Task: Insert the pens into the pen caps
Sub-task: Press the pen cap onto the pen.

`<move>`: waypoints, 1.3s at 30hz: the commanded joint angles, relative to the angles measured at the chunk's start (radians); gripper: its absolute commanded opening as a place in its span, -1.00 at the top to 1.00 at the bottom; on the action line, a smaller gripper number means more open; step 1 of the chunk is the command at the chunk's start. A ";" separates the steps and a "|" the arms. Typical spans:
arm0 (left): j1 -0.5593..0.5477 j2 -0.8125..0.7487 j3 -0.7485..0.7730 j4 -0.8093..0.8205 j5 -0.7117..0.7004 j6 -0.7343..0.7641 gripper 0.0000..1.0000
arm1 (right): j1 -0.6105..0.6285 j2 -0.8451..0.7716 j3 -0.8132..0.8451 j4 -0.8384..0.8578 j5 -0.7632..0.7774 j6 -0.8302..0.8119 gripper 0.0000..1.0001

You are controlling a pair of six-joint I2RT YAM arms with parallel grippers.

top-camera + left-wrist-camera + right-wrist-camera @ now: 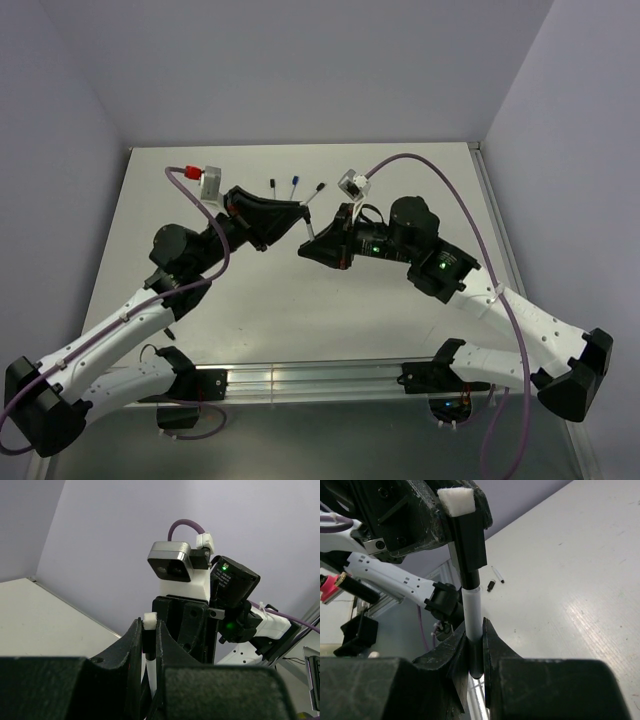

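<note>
Overhead, the two arms meet above the middle of the pale grey tabletop. The left pincer and the right pincer point at each other, tips almost touching. A thin white-barrelled marker pen bridges the short gap between them, raised off the surface. Beyond them, toward the far edge, three short loose pens lie in a row, well apart from one another. Two are dark-ended and the middle one is blue-ended; they are too small to make out further.

From the left wrist, the left pincer's black fingers are clenched on a small black cylindrical pen cap, with a white foam pad on the end of the cap. The right arm's silver-fronted wrist camera looms just behind, facing this way.

From the right wrist, the right pincer is clamped around the lower part of the white barrel, which stands nearly upright out of the narrow slot between its fingers. The upper end of the pen runs straight into the black cap, which is gripped from above by the left pincer. Whether the cap is fully seated cannot be told. On the tabletop behind, another small pen and a tiny black cap lie just beside each other, apart.
</note>
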 commanded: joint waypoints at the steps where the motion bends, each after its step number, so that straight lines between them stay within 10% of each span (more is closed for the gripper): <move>1: -0.090 -0.006 -0.036 -0.123 0.205 0.048 0.99 | -0.024 -0.030 0.021 0.264 0.065 0.015 1.00; 39: -0.280 -0.049 -0.111 -0.215 0.095 0.154 0.99 | -0.141 -0.084 -0.030 0.677 -0.357 0.254 1.00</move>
